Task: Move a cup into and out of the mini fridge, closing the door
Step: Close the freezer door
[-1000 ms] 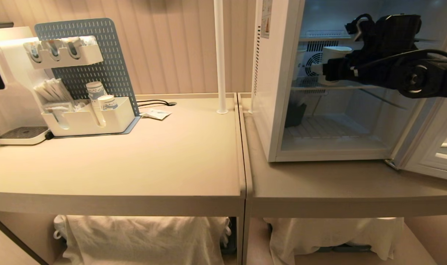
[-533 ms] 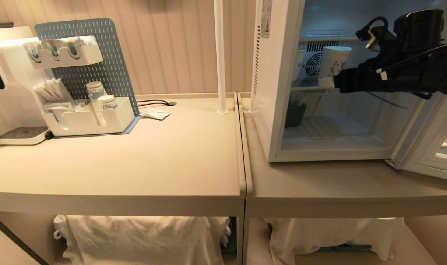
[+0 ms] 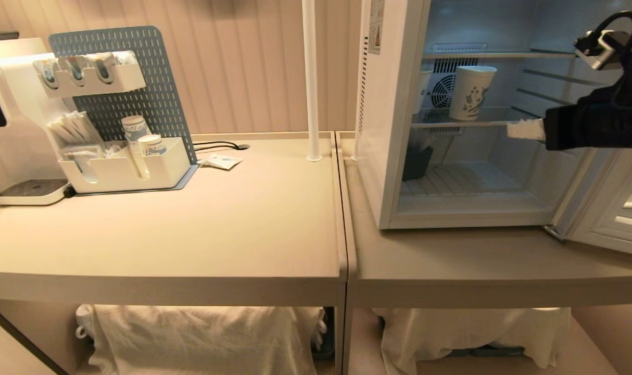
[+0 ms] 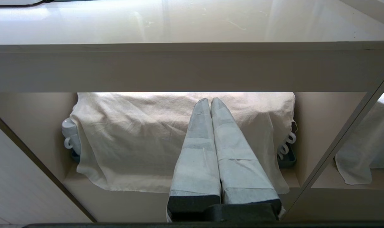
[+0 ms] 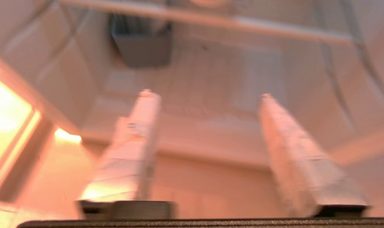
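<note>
Hanging in front of the open mini fridge (image 3: 383,156), the right gripper (image 3: 524,129) has its two white-wrapped fingers (image 5: 132,148) spread apart with nothing between them; in the head view its pale tip sits level with the middle shelf (image 3: 467,124), near the fridge's right side, and its dark arm reaches in from the right edge. Clear of the gripper, to its left and further in, the cup (image 3: 471,92) stands upright on that shelf, its blue print facing out, just in front of the round rear fan (image 3: 443,91). A second white cup (image 3: 424,89) stands at the shelf's left end. On the fridge floor below is a small dark container (image 3: 417,162). The door (image 3: 607,208) is swung wide open at the right. The fridge sits on the right-hand table (image 3: 477,265); on the table beside it to the left are a blue pegboard (image 3: 134,78), a white tray with stacked paper cups (image 3: 136,136) and a white pole (image 3: 311,78). Down below the tabletop, the left gripper (image 4: 210,100) is pressed closed, empty, pointing at a white cloth (image 4: 132,136) draped over the lower shelf
</note>
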Controlling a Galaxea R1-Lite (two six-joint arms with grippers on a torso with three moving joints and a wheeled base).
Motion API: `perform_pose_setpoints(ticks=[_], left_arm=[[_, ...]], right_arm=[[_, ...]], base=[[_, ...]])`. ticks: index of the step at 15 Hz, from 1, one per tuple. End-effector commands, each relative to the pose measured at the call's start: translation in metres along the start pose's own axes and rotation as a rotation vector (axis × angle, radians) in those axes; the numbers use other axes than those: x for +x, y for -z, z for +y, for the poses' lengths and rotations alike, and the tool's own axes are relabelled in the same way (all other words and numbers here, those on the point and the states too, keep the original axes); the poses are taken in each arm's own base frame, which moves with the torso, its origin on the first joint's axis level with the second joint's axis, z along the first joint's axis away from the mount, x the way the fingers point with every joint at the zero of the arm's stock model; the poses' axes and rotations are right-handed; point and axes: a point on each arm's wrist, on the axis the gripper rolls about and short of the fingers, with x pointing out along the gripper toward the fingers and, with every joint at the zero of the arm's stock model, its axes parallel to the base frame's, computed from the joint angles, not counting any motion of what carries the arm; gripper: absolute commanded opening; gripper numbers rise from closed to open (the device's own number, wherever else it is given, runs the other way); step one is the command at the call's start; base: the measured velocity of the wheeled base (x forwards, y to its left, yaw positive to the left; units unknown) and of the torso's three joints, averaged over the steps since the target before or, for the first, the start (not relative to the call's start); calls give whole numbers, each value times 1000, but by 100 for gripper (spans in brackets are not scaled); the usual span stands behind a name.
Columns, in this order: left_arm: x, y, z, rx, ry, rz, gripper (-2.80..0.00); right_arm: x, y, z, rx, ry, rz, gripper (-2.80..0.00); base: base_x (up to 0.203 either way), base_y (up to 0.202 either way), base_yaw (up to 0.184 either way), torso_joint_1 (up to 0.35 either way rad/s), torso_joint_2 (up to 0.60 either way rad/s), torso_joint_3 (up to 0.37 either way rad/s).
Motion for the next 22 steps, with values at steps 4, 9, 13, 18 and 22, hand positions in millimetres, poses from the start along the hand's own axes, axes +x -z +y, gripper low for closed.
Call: perform_pose_setpoints(ticks=[4, 9, 13, 18, 22], left_arm=[[0, 0, 0, 0, 0, 0, -280], [0, 0, 0, -1, 0, 0, -280], [0, 0, 0, 0, 0, 0, -280], [0, 0, 0, 0, 0, 0, -280], [0, 0, 0, 0, 0, 0, -280]], right_arm=[[-114, 37, -5, -6, 180, 51, -280], [-160, 129, -3, -11, 315, 263, -280], [-177, 212, 17, -13, 240, 190, -280], [-193, 272, 33, -9, 212, -41, -280], [-207, 295, 38, 35, 171, -224, -280]], base=[[0, 0, 0, 0, 0, 0], [0, 0, 0, 0, 0, 0], [0, 0, 0, 0, 0, 0], [0, 0, 0, 0, 0, 0], [0, 0, 0, 0, 0, 0]])
